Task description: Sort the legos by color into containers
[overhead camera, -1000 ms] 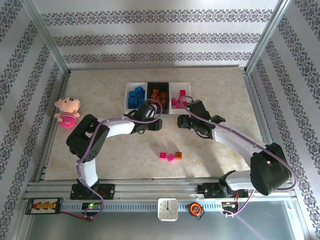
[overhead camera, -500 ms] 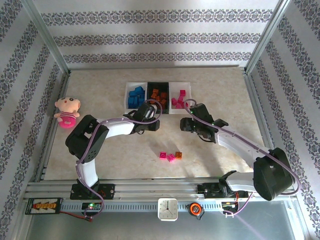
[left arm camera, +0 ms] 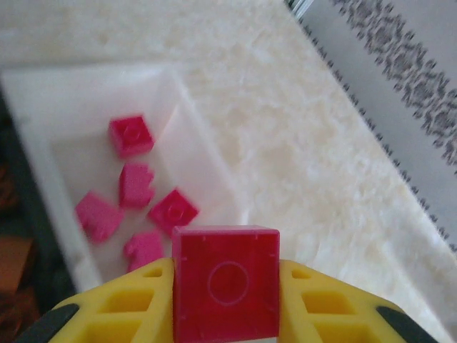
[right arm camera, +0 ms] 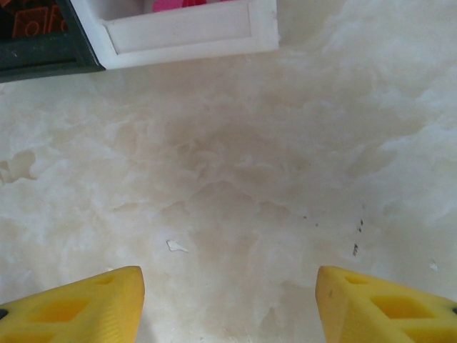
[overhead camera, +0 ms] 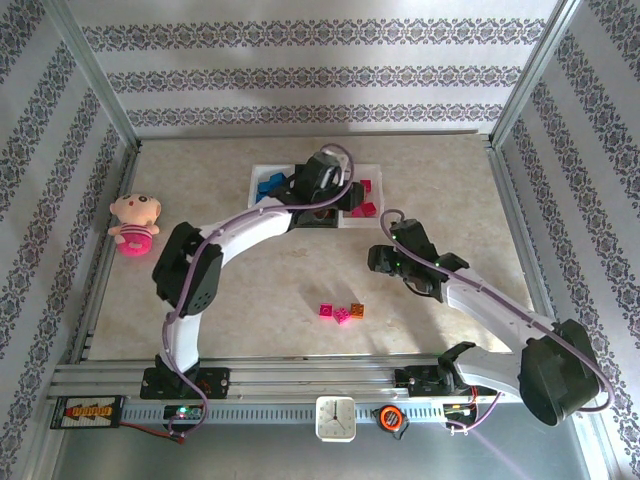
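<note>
1. Nearest the arm bases, 3 small studded plastic bricks (overhead camera: 342, 312), 2 magenta and 1 orange, lie close together on the beige marbled table (overhead camera: 250, 300).
2. Beyond them we see the right gripper (overhead camera: 378, 260) (right arm camera: 228, 296), its yellow jaws spread wide over bare table, holding nothing.
3. Near the left edge lies a pink plush doll (overhead camera: 133, 225).
4. Farther on, the left gripper (overhead camera: 340, 195) (left arm camera: 225, 311) clamps a magenta square plastic brick (left arm camera: 225, 279) above the right-hand white rectangular plastic bin (left arm camera: 28, 78) (right arm camera: 186, 28), where we count 5 magenta bricks (left arm camera: 136, 184).
5. Beside it, the black plastic bin (right arm camera: 43, 50) holds orange bricks (right arm camera: 32, 18); the second white bin (overhead camera: 252, 190) holds blue bricks (overhead camera: 268, 185).
</note>
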Robot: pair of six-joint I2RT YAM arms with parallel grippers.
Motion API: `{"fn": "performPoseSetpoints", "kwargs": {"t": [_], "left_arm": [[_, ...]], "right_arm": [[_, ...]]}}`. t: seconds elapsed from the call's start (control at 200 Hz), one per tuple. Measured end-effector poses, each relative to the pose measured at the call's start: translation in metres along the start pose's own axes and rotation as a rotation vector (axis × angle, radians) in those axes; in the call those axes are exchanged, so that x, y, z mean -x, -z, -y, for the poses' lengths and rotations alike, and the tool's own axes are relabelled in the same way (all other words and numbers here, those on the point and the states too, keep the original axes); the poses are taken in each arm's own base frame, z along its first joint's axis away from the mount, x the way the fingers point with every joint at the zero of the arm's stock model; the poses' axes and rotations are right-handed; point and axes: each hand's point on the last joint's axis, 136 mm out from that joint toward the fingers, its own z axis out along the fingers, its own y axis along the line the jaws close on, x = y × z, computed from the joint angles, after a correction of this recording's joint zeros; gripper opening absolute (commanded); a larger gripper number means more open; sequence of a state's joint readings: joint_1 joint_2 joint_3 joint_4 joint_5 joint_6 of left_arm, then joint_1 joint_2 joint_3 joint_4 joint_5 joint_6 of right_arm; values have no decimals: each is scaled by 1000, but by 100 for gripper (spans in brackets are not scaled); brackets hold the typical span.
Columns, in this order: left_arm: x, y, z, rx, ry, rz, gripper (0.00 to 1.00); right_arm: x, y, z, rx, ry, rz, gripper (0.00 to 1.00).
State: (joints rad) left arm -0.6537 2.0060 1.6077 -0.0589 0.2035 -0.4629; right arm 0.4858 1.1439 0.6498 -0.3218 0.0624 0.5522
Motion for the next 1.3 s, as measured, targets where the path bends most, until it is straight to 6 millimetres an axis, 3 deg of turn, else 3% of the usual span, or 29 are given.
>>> {"fn": "performPoseSetpoints", "kwargs": {"t": [0.1,0.18,0.295,0.395,0.545,0.635,0.705,0.924,1.084,1.304], "left_arm": [[5,-29,-2,2,0,-3,32],[-2,-51,-9,15,4,-31,34],[-16,-76,-20,39,13,-76,46],[-22,-83,-24,48,21,-101,57],[-7,-77,-14,28,28,-78,71],[1,-62,-5,3,29,-62,78],[3,-40,2,-14,34,-53,82],[4,65,22,-88,41,43,88],[-32,118,11,-88,59,52,89],[-98,153,-25,-2,97,-13,92]], "right_arm": [[-6,2,3,4,-1,-2,65],[-10,4,3,20,-2,-5,66],[-16,7,1,47,-2,-11,67],[-23,10,-2,83,1,-25,68],[-33,12,-14,152,19,-66,68],[-44,13,-26,198,60,-104,68],[-57,11,-35,220,101,-149,68],[-104,9,-45,209,209,-298,65],[-129,10,-42,167,272,-367,64],[-150,6,-25,58,342,-434,65]]}}
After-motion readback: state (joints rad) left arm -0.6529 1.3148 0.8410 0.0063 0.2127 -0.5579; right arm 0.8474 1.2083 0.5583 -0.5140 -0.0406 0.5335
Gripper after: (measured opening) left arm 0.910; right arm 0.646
